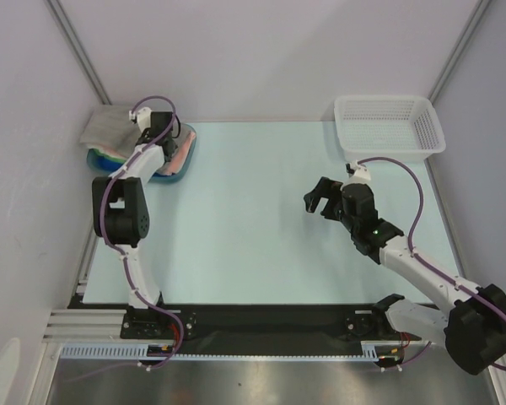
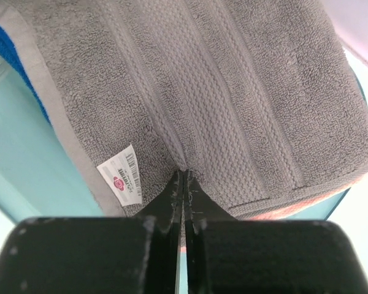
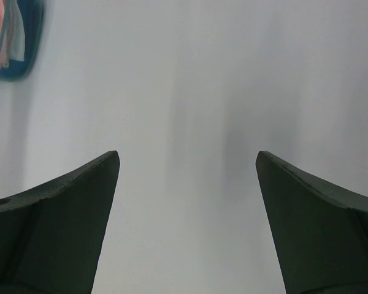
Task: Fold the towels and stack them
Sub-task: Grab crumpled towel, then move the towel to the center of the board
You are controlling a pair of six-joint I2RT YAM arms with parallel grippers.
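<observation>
The step in hand looked like the pick-up of the first towel. The rumpled grey terry towel (image 2: 221, 92) lay on top of a pile of cloths in the blue plastic tray (image 1: 175, 175) at the upper left of the overhead frame, hanging out over the tray's far-left rim. The left end effector (image 2: 183, 184) was closed at the bottom centre of its wrist frame. Its two fingers were pressed together on a small pucker of the grey terry towel, close to the hem and just right of the small white tag (image 2: 124, 174). A salmon-pink cloth (image 1: 184, 150) showed beneath the grey one, touching it.

The right end effector (image 1: 319, 201) hung at centre right of the overhead frame, above the bare pale-green desk (image 1: 236, 245), with its fingers spread wide and nothing between them. The white perforated plastic basket (image 1: 388, 126) stood at the upper right, well apart from the tray.

No towel lay folded on the desk, so the task was judged to be at its start. The next move probably called for lifting the pinched towel straight up until it cleared the pile. It could then be carried toward the middle of the frame, where the other arm could reach a corner. The grip held very little cloth, so a slow lift would suit, with a watch that the salmon-pink cloth did not drag along.
</observation>
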